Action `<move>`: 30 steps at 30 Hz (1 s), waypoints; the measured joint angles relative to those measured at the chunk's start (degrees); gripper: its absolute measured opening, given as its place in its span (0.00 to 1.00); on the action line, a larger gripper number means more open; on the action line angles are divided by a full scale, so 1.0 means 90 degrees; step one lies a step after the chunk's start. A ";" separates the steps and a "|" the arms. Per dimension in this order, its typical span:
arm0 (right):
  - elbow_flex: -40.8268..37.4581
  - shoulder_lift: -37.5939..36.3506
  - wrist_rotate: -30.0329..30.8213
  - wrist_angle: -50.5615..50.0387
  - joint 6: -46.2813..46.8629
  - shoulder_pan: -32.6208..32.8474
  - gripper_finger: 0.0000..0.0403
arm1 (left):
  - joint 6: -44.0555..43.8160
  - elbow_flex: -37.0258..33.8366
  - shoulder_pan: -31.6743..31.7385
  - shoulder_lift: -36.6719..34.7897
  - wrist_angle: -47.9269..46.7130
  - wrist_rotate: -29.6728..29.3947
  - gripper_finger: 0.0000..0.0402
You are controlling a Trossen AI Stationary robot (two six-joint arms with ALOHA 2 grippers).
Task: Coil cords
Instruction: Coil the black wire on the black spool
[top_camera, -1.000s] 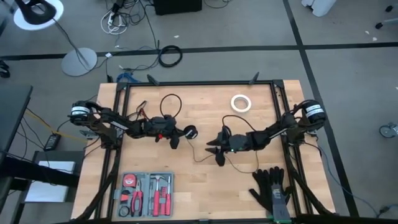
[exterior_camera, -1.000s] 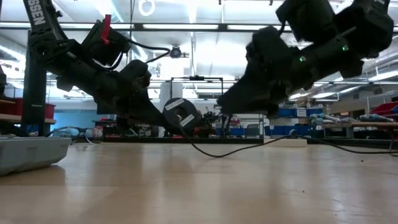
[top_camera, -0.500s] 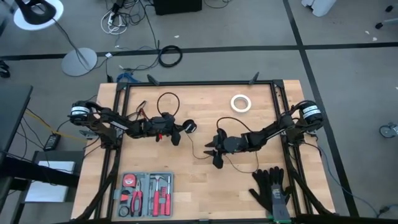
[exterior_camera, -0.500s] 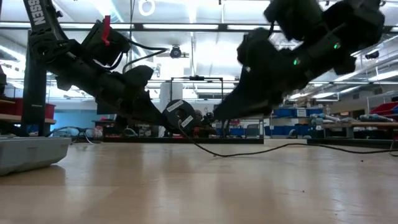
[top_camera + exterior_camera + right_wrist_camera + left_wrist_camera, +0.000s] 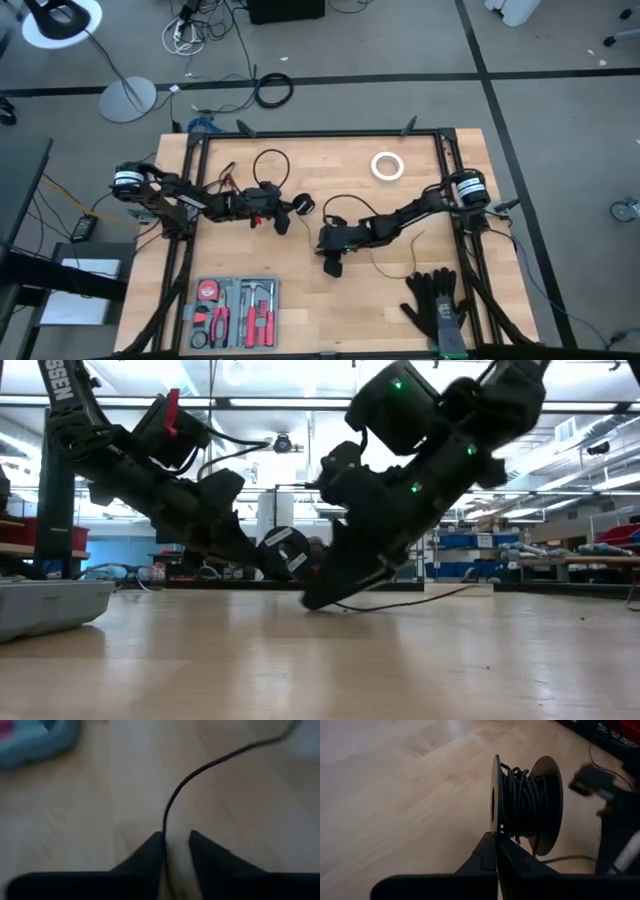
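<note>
Over the table, the right pincer has shifted leftward along the cord.

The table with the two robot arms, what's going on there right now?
The arms are winding a thin black cord onto a small black spool. The left pincer is shut on the spool's rim, holding it above the table. The right pincer is down at the tabletop near the middle, its fingers a little apart with the loose cord running between them. Whether it grips the cord is unclear.
</note>
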 joint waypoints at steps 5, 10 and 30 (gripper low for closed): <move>0.0020 -0.0510 0.0030 -0.1229 0.0006 0.0000 0.03 | 0.0010 -0.0001 0.0000 0.0000 0.0007 0.0240 0.00; 0.0028 -0.0844 0.0044 -0.2513 0.0450 -0.0150 0.01 | 0.0035 -0.0001 -0.0002 0.0000 0.0317 0.0987 0.00; 0.0138 -0.1067 -0.0590 -0.0725 0.0118 -0.1134 0.00 | 0.0670 0.0871 -0.0016 -0.0005 -0.2121 0.0945 0.00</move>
